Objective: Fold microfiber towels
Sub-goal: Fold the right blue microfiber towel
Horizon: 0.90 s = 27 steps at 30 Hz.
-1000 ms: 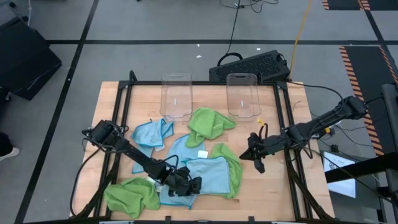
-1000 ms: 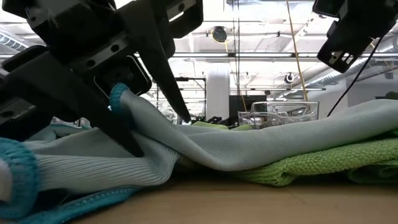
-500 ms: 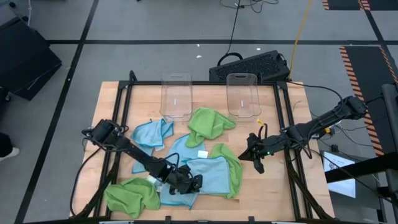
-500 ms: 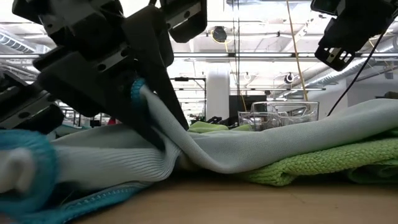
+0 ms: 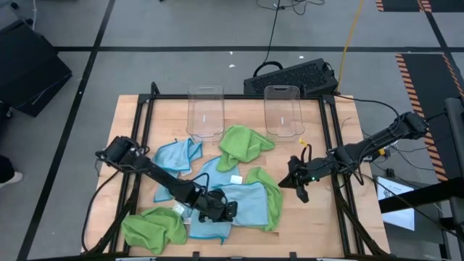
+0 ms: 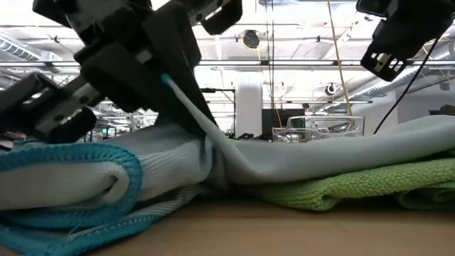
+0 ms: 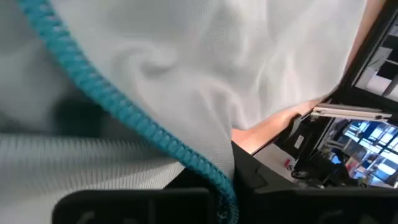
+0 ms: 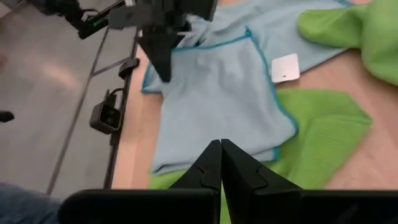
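Note:
A light blue microfiber towel [image 5: 243, 204] lies near the table's front middle, partly over a lime green one [image 5: 271, 194]. My left gripper [image 5: 220, 212] is shut on its left part. Other towels lie around it: green ones at the front left [image 5: 152, 228] and behind [image 5: 245, 142], a blue one at the left [image 5: 177, 156]. To the right of the towels my right gripper [image 5: 297, 184] hangs above the table, shut and holding nothing [image 8: 221, 160]. My left gripper pinches the light blue towel's teal-hemmed edge [image 6: 169, 82] between its two fingers [image 6: 193, 99], coming slantwise down from the table's left. The edge is lifted off the table. From it the cloth runs down to the right, drawn fairly taut, and the rest lies on the green towel [image 6: 355, 190].
Two clear plastic bins [image 5: 206, 112] [image 5: 283, 109] stand at the table's far edge. A black keyboard-like thing [image 5: 293, 76] lies on the floor behind the table. Bare wood shows at the far left and far right of the table [image 5: 341, 138].
My left gripper has shut on the light blue towel's hemmed edge and drawn it upward. The cloth below it has bunched into a thick fold at the towel's left end, while the right part has stayed lying on the green towel.

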### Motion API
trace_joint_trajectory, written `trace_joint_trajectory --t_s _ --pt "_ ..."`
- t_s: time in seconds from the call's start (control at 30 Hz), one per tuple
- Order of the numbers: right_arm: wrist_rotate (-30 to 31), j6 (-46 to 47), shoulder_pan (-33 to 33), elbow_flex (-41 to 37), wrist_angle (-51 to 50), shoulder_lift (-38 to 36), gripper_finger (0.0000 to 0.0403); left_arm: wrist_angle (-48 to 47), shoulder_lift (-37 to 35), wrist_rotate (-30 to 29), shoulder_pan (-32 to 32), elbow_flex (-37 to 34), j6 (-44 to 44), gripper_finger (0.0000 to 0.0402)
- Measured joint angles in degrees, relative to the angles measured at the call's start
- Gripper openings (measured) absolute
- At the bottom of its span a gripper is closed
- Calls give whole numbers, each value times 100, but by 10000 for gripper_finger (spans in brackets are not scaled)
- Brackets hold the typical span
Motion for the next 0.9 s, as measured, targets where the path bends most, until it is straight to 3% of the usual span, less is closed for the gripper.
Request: trace_joint_trajectory --t_s 0.27,0.9 --pt "-102 -75 4 0 -8 -2 0 -315 -160 177 30 5 -88 54" --pt "-110 -195 4 0 -66 -2 0 -92 -162 738 310 4 -160 130"
